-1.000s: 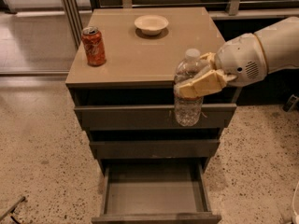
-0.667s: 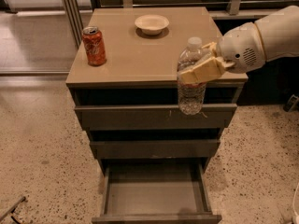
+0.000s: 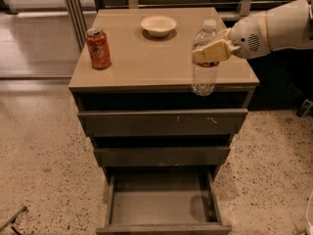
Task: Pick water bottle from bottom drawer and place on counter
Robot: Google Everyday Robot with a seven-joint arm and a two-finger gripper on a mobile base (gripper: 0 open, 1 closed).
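Camera view: right of centre in the frame, gripper (image 3: 212,52) is clamping the water bottle (image 3: 204,78) upright at the counter (image 3: 146,58) edge; letting go here is likely risking it tipping off toward the open bottom drawer (image 3: 161,207).

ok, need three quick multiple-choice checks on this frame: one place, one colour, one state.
1. Where is the water bottle?
A) held by the gripper at the counter's front right edge
B) lying at the counter's back edge
C) standing inside the bottom drawer
2. What colour is the soda can?
A) blue
B) orange-red
C) green
3. What state is the bottom drawer in?
A) shut
B) open, holding the soda can
C) open, empty
Answers: 1 A, the gripper clamps the bottle's upper half there; 2 B, its body is orange-red under a silver top; 3 C, it is pulled out with a bare floor.
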